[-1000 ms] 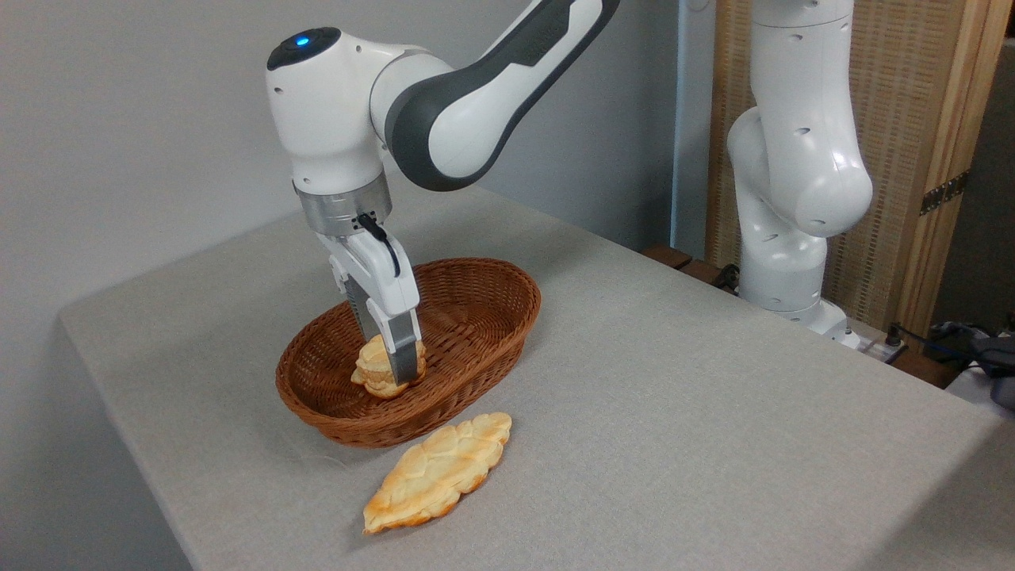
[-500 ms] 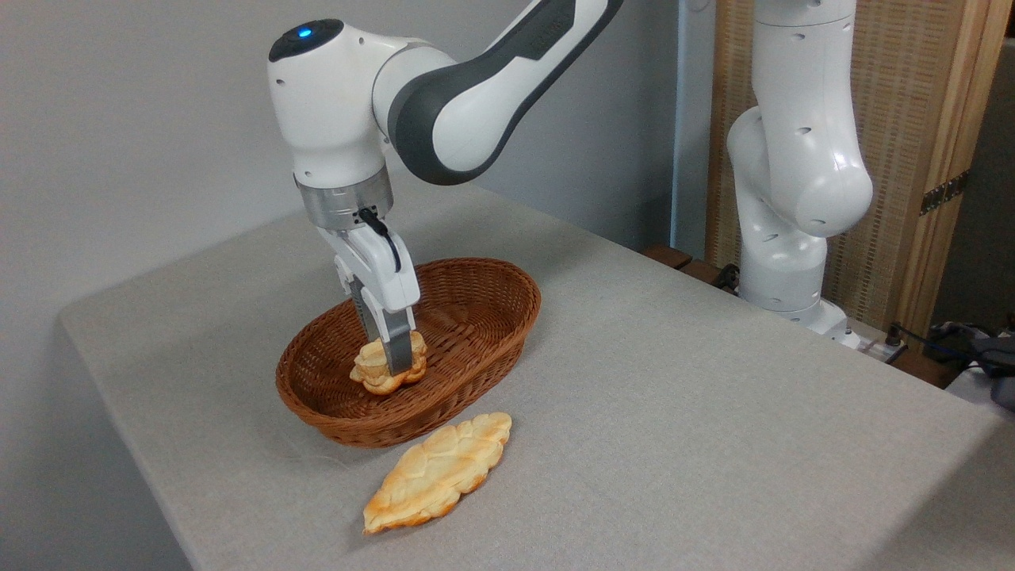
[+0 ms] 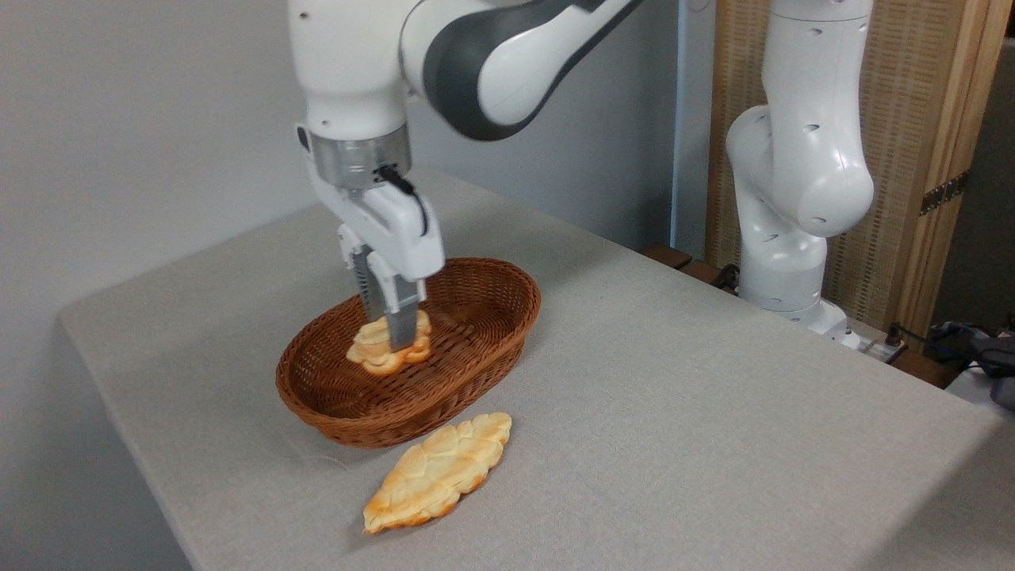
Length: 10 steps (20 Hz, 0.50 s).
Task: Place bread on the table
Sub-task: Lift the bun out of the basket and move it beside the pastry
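The bread (image 3: 373,352), a small golden-tan layered bun with a scalloped edge, hangs inside the brown wicker basket (image 3: 484,349), lifted off its floor. My gripper (image 3: 394,337) points straight down and is shut on the bread; the near grey finger covers its middle. The table (image 3: 674,412) is covered in light grey cloth and carries the basket.
A long flat braided bread (image 3: 438,472) lies on the cloth just in front of the basket. The arm's white base (image 3: 793,198) stands at the back right beside a wooden screen. Cables lie past the table's right edge.
The gripper has risen with the bread in it, lifting the bun from the basket floor. The basket and the long bread have not moved.
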Each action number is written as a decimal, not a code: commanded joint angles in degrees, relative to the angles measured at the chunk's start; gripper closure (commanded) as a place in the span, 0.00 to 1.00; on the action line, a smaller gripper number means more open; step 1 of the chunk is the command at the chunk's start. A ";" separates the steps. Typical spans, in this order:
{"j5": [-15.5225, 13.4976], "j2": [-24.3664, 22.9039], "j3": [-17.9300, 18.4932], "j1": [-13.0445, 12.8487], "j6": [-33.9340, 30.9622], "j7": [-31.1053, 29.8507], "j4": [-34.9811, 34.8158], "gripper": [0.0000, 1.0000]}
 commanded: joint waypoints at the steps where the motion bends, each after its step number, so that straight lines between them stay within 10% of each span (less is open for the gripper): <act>1: -0.46 -4.12 2.35 2.56 -4.18 1.43 -0.39 0.63; 10: 2.78 -4.03 2.53 12.32 -5.42 1.35 -0.48 0.60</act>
